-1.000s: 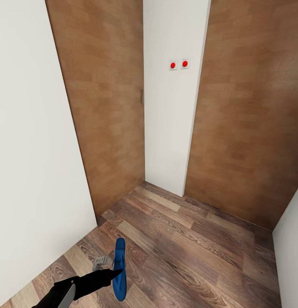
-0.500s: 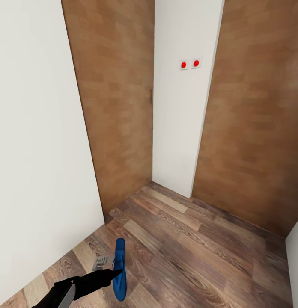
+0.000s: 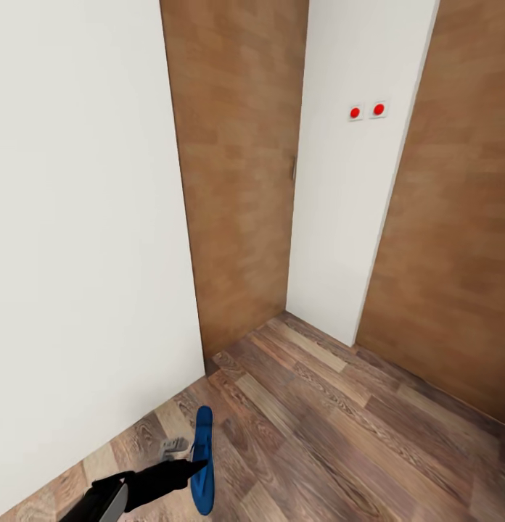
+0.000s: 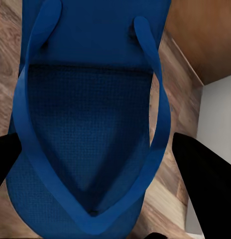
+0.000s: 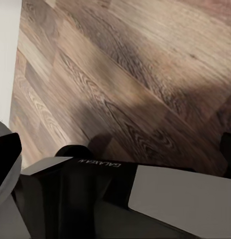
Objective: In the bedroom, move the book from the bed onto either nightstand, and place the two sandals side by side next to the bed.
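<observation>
- Since a second ago the whole head view is sliding rightward across the frame — the two red buttons and the doors are sitting further right now, so it is my head or base turning, not the room; my left gripper and its load are keeping the same place low in the view.
- Gripped in that left gripper, the blue sandal is hanging on edge above the wood-plank floor, its length running from near to far.
- Seen from my left wrist, the sandal is lying straight ahead with its blue straps meeting in a V, and my black fingers are standing on either side of it — closed onto the sandal rather than spread wide.
- Near the sandal's left side in the head view, a small grey piece is showing; I cannot tell what it is.
- On my left a white wall is running close by; far ahead a tan door, a white wall panel carrying the buttons, and a second tan door are closing off the corner.
- From my right wrist, I am looking down at the floor past a black-and-grey arm segment; dark edges are showing at the sides, and I cannot tell how my right fingers are standing.
</observation>
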Controlling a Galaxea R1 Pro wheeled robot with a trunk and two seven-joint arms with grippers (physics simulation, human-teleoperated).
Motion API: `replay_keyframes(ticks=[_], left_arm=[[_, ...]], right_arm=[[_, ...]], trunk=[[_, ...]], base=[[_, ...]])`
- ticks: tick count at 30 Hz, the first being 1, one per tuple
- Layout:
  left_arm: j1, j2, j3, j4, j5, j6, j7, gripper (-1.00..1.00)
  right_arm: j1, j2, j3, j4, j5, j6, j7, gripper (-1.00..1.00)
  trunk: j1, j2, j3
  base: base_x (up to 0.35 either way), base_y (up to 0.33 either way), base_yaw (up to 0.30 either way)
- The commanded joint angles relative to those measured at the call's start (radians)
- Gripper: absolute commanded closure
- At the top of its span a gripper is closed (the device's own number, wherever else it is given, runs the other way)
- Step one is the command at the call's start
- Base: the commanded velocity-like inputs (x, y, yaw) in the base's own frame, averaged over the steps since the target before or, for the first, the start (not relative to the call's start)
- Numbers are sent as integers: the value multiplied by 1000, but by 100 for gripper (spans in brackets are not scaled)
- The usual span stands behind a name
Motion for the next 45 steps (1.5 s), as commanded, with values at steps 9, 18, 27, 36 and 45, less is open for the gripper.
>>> replay_keyframes(ticks=[9,18,27,36,45], left_arm=[[-1,-6,0,106,3,-43,-2,100],[-1,-27,-2,255,2,-217,1,100],[-1,-41,-3,331,-1,-298,8,100],[-1,-42,-2,334,-1,-307,29,100],[-1,-42,-2,335,0,-308,30,100]], right_arm=[[0,0,-2,-1,-7,-33,0,-100],[0,-1,-9,1,-9,-45,-1,-100],[0,0,-9,4,-8,-162,-49,-100],[0,0,-9,4,-9,-173,-253,-100],[0,0,-9,4,-10,-175,-308,-100]], trunk=[[-31,56,24],[-31,56,24],[-31,56,24],[-31,56,24],[-31,56,24]], base=[[0,0,291],[0,0,165],[0,0,289],[0,0,299],[0,0,299]])
